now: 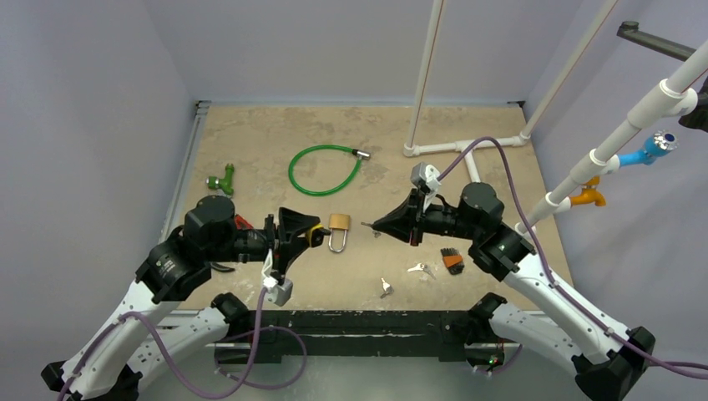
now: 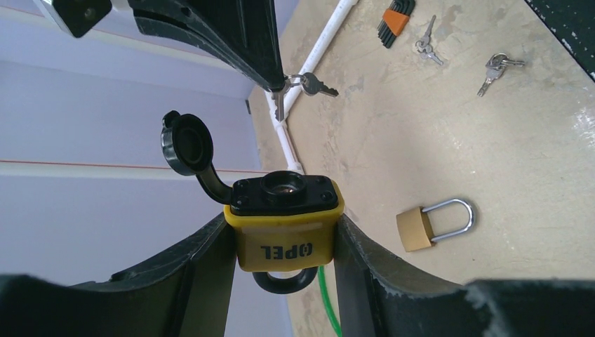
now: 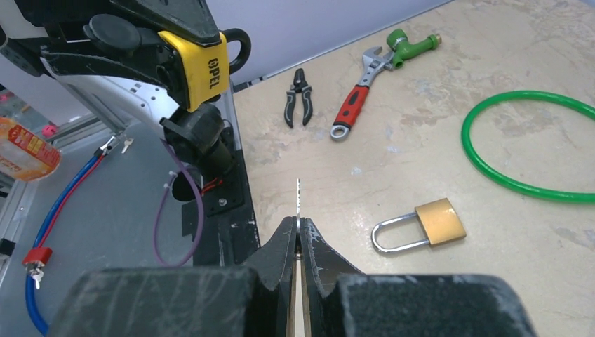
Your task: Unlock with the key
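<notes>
Beige stone-patterned table (image 1: pixel 250 134) is lying between pale grey walls, and above its near middle the left gripper (image 1: pixel 311 235) is clamping the yellow padlock (image 2: pixel 284 225) by its sides, off the surface, shackle pointing to the far side. Black letters reading "OPEL" are showing on the yellow body. Its black dust cap (image 2: pixel 186 144) is hanging flipped open to one side, leaving the keyhole (image 2: pixel 284 184) uncovered and facing the near side of the table. Opposite, the right gripper (image 3: pixel 299 225) is pinching a key (image 3: pixel 298 196) with its jaws fully closed, blade pointing toward the lock but well apart from it; a second key (image 2: pixel 319 88) is dangling from the same ring. Below the gap between them a brass padlock (image 1: pixel 339 224) is lying flat. Farther out are sitting a green cable loop (image 1: pixel 324 171), two loose key bunches (image 1: pixel 386 286), an orange hex-key set (image 1: pixel 452 261), a red-handled wrench (image 3: pixel 354 98), black pliers (image 3: pixel 300 98), a green nozzle (image 1: pixel 221 180) and a white pipe frame (image 1: pixel 467 146).
</notes>
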`<move>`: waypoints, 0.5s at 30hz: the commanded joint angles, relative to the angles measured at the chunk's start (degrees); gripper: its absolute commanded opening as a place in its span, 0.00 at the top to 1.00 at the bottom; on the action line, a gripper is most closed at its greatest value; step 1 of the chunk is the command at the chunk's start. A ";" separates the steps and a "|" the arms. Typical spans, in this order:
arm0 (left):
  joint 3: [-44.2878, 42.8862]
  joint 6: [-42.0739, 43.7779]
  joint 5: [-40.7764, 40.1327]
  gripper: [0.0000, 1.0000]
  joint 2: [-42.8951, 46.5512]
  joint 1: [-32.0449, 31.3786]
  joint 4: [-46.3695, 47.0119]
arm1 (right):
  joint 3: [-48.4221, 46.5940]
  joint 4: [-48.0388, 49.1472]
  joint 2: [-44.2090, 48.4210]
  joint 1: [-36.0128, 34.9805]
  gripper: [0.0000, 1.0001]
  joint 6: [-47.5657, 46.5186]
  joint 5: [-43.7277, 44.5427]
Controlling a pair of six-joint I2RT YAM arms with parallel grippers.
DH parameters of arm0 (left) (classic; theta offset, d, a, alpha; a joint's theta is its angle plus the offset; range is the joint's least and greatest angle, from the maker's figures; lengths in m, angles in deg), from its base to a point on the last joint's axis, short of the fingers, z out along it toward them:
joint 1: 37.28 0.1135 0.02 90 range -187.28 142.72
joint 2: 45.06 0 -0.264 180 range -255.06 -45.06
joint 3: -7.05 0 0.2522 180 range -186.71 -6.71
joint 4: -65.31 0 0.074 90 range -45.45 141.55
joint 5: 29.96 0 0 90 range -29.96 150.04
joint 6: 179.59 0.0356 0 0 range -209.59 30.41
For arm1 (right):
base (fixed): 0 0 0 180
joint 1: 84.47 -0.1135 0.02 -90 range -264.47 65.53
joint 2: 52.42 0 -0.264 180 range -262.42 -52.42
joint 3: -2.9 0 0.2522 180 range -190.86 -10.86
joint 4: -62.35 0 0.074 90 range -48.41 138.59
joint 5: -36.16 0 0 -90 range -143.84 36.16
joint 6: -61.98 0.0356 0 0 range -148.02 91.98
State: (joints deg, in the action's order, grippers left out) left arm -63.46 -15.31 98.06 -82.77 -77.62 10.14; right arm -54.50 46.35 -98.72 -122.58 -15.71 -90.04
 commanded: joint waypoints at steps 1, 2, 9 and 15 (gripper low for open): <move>-0.29 7.87 2.29 1.00 0.70 -0.57 4.32 | -3.82 5.00 -1.22 0.32 1.00 1.44 -3.98; -0.43 8.31 1.74 1.00 0.37 -0.61 4.07 | -4.09 5.23 -1.56 0.37 1.00 1.48 -4.38; -2.88 5.84 -15.10 1.00 -5.18 -2.17 1.72 | -8.08 4.67 -5.66 0.32 1.00 1.77 -5.60; -8.17 0.00 -26.88 1.00 -8.23 -2.21 -1.47 | -11.80 6.32 -9.76 -0.24 1.00 4.55 -6.71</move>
State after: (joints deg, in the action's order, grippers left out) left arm -66.63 -12.16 80.07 -91.89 -79.74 7.52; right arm -62.52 48.54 -107.27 -122.58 -13.89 -94.42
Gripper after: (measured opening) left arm 0.477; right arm 0.005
